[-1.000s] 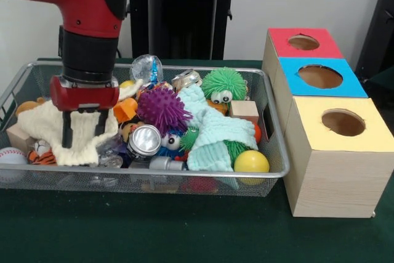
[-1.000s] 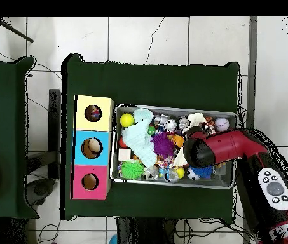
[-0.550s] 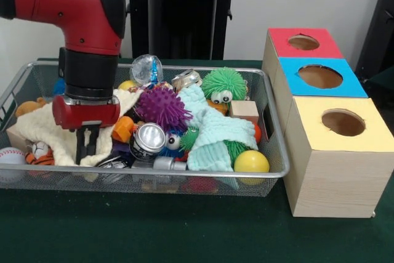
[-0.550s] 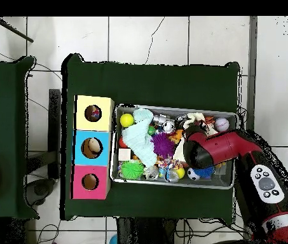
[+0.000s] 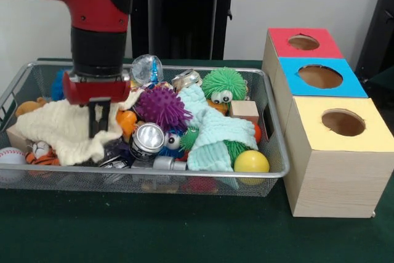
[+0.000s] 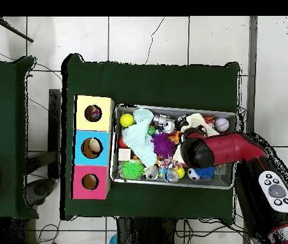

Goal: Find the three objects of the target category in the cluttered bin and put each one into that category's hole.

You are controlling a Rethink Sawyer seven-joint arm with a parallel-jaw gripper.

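Dark green cloth covers the surface across the bottom of the front view, and on it you have the wire bin at lower left and the wooden box at right.

Nearest you in the bin lie a yellow ball, a silver can and a baseball at the far left edge. Behind them sit the pale green knit cloth, the purple spiky ball and the cream cloth.

Your tool hangs at centre left, its fingers drawn narrow and close together over the cream cloth; they appear to pinch a fold of it. You look to be in the search step, probing the left half of the pile.

Which category is wanted does not show, so your next move calls for uncovering a candidate, likely by shifting the cloth, then gripping it cleanly.

On the box, the yellow hole is nearest, the blue hole in the middle, the red hole farthest.

Beyond stands a black frame against a pale wall; the overhead view shows tiled floor.
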